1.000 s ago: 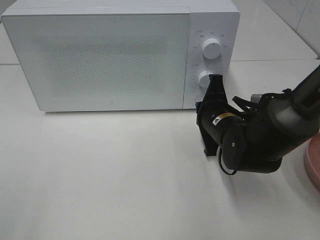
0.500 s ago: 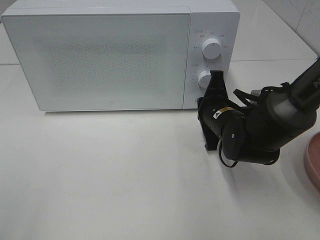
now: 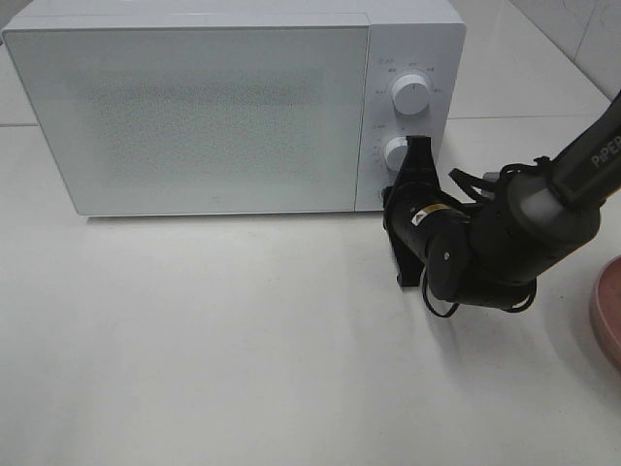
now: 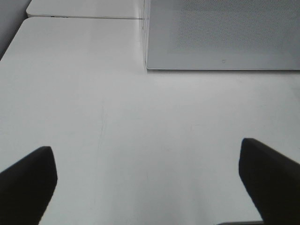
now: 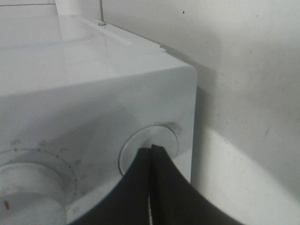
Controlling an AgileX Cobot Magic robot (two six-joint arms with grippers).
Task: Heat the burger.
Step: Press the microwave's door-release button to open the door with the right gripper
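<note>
The burger is hidden; nothing of it shows in any view. The white microwave (image 3: 194, 116) stands at the back with its door closed. My right gripper (image 3: 418, 148) is shut, its tips pressed against the lower round knob (image 3: 396, 152) of the control panel. In the right wrist view the joined fingertips (image 5: 151, 151) meet that knob (image 5: 154, 136), with nothing held between them. My left gripper (image 4: 147, 180) stands open over bare table in front of the microwave (image 4: 220, 37); it does not show in the exterior view.
The upper dial (image 3: 411, 94) sits above the touched knob, and the upper dial (image 5: 28, 192) also shows in the right wrist view. A pink plate (image 3: 608, 311) lies at the table's right edge. The right arm's dark body (image 3: 495, 243) hovers over the table beside it.
The right arm has shifted slightly and its forearm has lifted, while the shut fingertips stay at the lower knob. The microwave has not changed.
</note>
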